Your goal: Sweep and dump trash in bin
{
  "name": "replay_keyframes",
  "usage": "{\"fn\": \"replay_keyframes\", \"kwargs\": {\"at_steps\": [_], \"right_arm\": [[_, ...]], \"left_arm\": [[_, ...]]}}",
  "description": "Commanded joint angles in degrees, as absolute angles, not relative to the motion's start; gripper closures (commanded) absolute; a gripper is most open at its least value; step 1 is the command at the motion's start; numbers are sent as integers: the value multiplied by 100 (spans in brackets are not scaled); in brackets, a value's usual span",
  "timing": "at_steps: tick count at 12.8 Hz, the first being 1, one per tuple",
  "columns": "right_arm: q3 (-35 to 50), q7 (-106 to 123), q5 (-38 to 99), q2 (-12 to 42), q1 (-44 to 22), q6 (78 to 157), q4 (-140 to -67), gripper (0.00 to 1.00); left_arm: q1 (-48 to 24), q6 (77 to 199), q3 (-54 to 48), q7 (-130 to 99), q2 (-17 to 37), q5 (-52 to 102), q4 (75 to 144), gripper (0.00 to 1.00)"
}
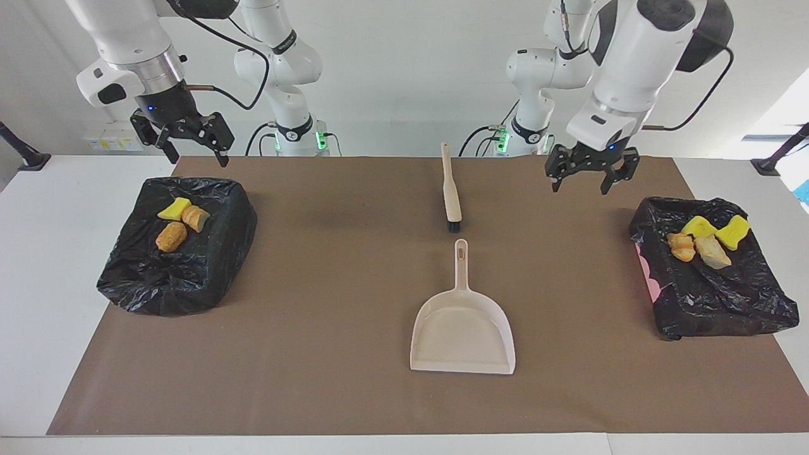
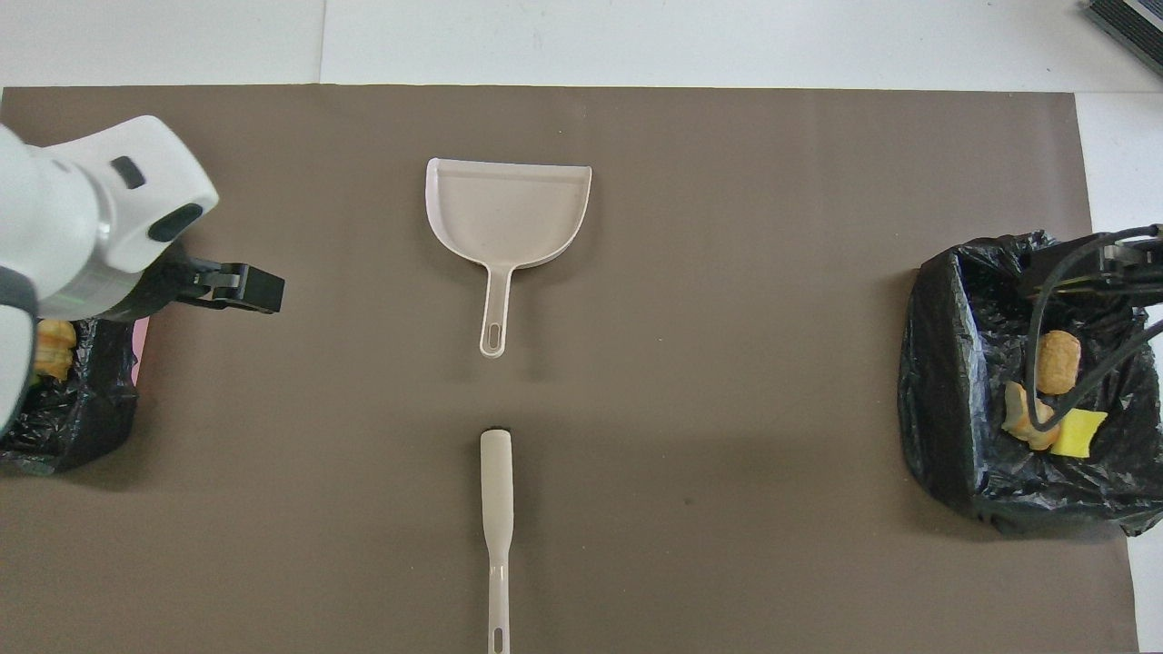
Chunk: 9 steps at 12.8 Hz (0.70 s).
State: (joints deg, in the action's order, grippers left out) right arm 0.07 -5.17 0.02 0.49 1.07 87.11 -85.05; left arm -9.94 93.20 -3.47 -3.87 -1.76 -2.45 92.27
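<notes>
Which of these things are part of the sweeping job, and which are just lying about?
Part of the job:
- trash chunks in the bin at the right arm's end
- trash chunks in the other bin at the left arm's end
- dustpan, empty
- brush, nearer the robots

Just lying about:
- brown mat
- black stands at the table's ends

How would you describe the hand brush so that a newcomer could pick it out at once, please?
Start at the brown mat covering the table, midway between the two black-lined bins. There the beige hand brush lies nearer the robots than the dustpan. It is the slim straight stick with dark bristles, not the wide scoop.
</notes>
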Motion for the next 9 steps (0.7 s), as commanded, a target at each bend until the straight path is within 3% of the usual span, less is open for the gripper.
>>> {"fn": "replay_keyframes", "kwargs": {"at_steps": [1,6,9], "right_arm": [[18,-606,105,53,132,8692,-8473,0],[18,-606,105,61,132,8701,-8473,0],[18,-606,105,53,132,8692,-8473,0]], "left_arm": [[-844,8862,-290,-36,-457,-149,9108,0],[-449,7982,-360,70,-168,-149,8096,0],[-396,8007,-396,79,-289,-132,8077,0]]}}
